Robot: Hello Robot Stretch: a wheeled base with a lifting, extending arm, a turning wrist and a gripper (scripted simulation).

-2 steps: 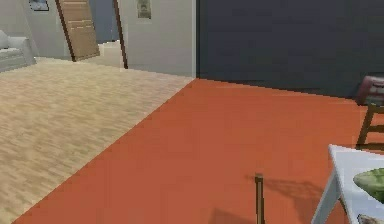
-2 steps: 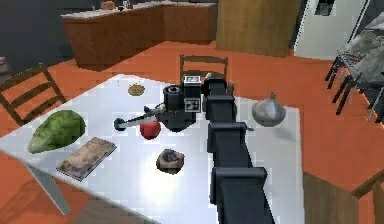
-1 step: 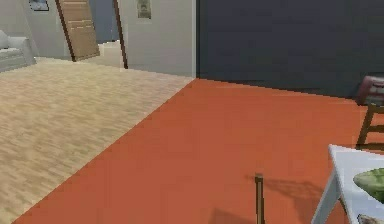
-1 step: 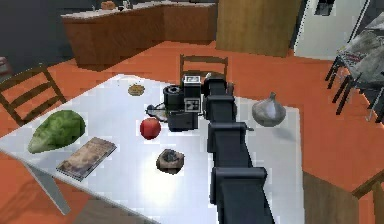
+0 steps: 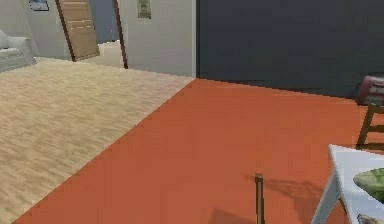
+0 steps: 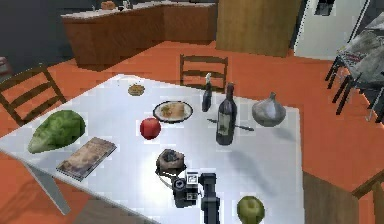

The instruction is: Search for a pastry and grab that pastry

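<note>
Two bottles [image 6: 227, 118], one red apple [image 6: 150, 128], one brown lump [image 6: 171, 159]; cannot tell whether hand [image 6: 177, 174] holds anything

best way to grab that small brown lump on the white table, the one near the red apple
Probably take the brown lump across its widest part, coming down from above. It is low and rounded, lies flat on the white table, and has no handle or stem. The near side, by the pincer, looks blocked by a small black object. The red apple stands apart beyond it.
</note>
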